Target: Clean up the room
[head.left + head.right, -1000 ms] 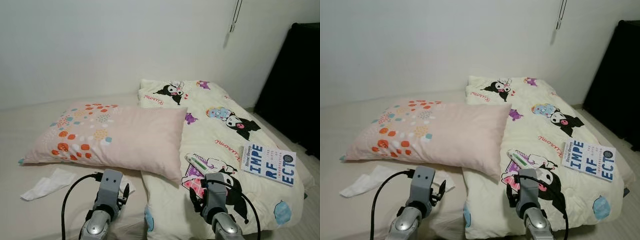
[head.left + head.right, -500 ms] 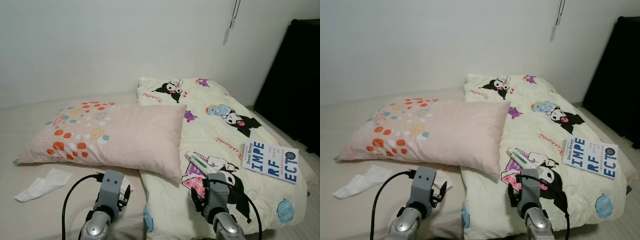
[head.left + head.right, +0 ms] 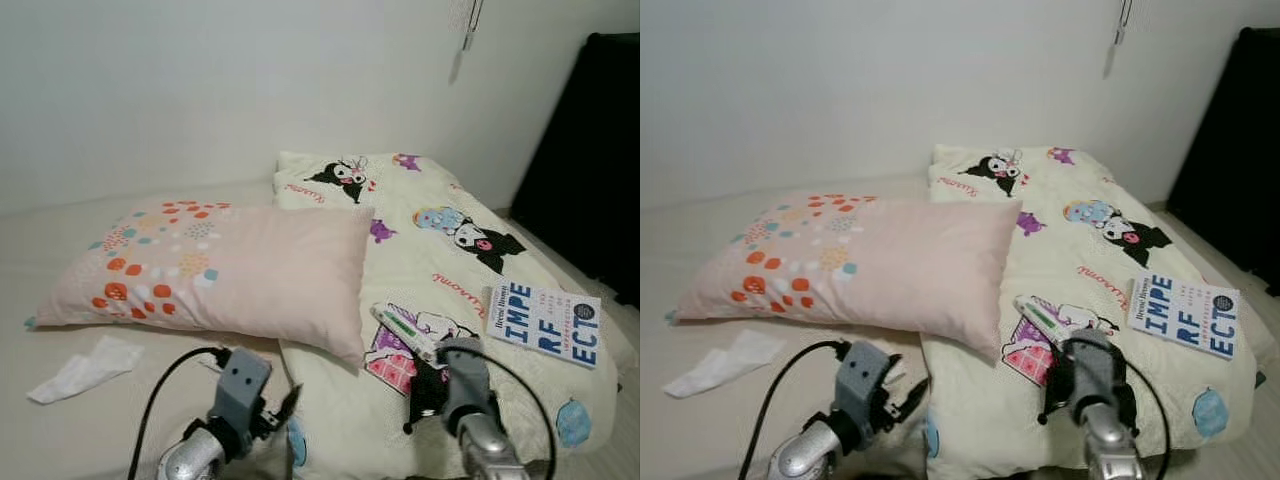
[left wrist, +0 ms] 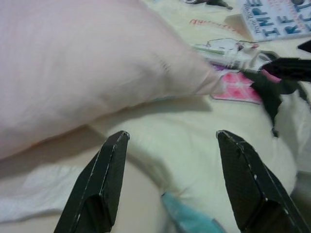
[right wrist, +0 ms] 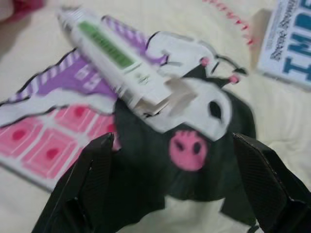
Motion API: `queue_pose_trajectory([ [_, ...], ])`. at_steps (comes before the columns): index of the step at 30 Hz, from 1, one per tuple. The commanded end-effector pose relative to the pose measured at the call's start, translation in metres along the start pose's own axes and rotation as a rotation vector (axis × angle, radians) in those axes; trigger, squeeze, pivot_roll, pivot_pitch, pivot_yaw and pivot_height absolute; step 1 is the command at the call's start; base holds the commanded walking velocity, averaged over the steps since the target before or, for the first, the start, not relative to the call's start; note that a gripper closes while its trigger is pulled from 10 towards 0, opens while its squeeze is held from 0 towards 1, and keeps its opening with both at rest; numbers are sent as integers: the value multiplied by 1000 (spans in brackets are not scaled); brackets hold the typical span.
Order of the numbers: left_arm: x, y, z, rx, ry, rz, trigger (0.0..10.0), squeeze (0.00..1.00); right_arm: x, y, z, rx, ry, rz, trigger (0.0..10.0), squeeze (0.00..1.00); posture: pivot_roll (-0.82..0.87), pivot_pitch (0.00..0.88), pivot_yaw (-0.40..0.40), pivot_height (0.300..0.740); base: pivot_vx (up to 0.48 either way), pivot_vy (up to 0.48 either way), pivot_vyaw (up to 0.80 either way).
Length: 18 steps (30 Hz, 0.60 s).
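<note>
our right gripper (image 5: 165, 184) hovers wide open and empty just short of the white box (image 5: 114, 68) lying on the cartoon blanket (image 3: 440, 260), between the pink pillow (image 3: 230, 270) and the book (image 3: 543, 322). our left gripper (image 4: 170, 189), also spread and empty, faces the pillow's corner. we judge the fingers could snag blanket folds. we see no containers.

White wall (image 3: 200, 90), black cabinet (image 3: 590, 170) at right, hanging cord (image 3: 466, 30)
</note>
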<state>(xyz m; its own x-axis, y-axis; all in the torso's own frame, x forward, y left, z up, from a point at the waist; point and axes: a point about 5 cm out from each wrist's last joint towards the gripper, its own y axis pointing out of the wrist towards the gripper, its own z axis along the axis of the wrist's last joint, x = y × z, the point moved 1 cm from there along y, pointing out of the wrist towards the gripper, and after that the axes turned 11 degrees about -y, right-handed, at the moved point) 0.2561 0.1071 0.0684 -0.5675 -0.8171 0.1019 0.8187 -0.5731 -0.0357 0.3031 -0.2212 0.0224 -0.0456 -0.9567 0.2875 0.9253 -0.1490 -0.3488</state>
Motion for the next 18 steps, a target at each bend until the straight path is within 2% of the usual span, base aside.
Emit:
queue_pose_trajectory([
  [1,9,-2,7,14,7,-76,10000,0,5,2,2,12,37,3,10000,1000,36,112,-32,602,0,0,0],
  [6,14,-2,17,41,41,-113,10000,0,11,9,16,54,52,44,10000,1000,49,134,-32,602,0,0,0],
  [13,11,6,32,102,97,-48,10000,0,19,22,38,64,118,109,10000,1000,71,167,-29,602,0,0,0],
  [14,12,6,35,109,88,-50,10000,0,21,24,42,54,125,121,10000,596,82,182,-28,602,0,0,0],
  [15,14,7,39,113,71,-55,10000,0,23,27,46,40,125,133,10000,0,89,190,-26,602,0,0,0],
  [18,17,7,44,114,53,-69,10000,0,27,31,53,30,113,137,10000,0,101,205,-23,602,0,0,0],
])
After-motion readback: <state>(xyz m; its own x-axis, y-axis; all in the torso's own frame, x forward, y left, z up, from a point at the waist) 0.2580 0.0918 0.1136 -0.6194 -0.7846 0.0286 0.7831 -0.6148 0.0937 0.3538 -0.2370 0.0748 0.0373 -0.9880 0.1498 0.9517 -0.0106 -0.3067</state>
